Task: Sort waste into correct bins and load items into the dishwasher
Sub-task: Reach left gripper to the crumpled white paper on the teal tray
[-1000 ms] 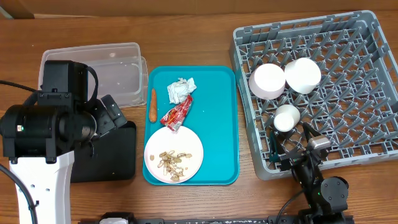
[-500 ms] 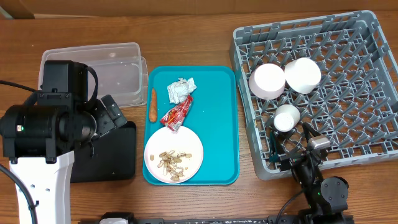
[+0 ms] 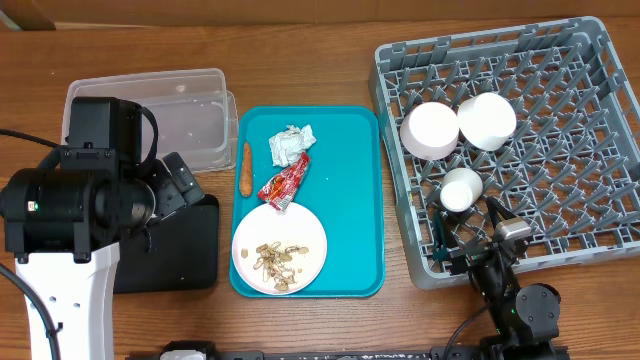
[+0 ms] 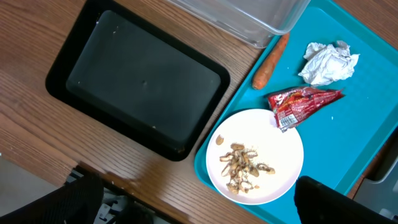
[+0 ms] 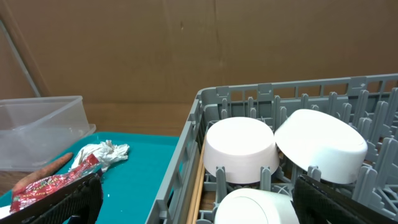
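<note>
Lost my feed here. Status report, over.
Left gripper, right gripper open, empty. Crumpled white napkin, red snack wrapper, orange carrot on teal plastic tray. Nothing blocking.

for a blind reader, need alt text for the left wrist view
A white plate of tan food scraps sits on a teal tray, with a red snack wrapper, crumpled napkin and carrot beyond it. A black tray lies beside the teal tray, a clear tub above.

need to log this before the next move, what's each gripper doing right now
Left gripper: open, holding nothing.
Right gripper: open, holding nothing.
</note>
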You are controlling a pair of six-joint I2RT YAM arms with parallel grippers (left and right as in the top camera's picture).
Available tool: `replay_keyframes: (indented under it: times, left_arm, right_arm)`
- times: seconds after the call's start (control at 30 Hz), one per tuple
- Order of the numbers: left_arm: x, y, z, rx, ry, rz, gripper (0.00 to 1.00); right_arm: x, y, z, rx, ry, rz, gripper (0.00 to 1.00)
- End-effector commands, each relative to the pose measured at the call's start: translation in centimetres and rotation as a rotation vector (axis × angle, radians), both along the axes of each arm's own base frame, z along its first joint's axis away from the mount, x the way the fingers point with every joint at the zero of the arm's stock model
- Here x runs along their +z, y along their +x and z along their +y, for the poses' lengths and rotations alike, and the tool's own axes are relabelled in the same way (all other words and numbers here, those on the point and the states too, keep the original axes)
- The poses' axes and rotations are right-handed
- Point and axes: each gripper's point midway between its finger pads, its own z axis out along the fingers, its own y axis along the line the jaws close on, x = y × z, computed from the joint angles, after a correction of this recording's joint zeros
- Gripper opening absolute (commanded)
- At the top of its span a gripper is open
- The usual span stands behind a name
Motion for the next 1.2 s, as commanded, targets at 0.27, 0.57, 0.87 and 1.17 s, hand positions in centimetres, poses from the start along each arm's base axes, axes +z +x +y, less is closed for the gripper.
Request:
replay_keyframes:
  times: [0.27,0.57,0.87,1.17]
  left_arm:
    - [0.3,0.1,0.0,0.001,0.007,-0.013,1.00]
    - [0.3,1.5,-5.0,-0.062,-0.263,-0.049,1.00]
    - [-5.9,4.5,-7.2,-0.172,-0.097,0.180,1.00]
    - [-13.8,10.7,-12.6,-0.372,-0.247,0.299,0.85]
  right_arm:
    - [-0.2,0.0,0.0,-0.002,0.005,-0.001,1.00]
    - [-0.2,0.0,0.0,-0.002,0.005,-0.001,1.00]
    - [-0.2,0.0,0.0,-0.002,0.005,-0.001,1.00]
    - [-0.2,0.0,0.0,-0.002,0.005,-0.001,1.00]
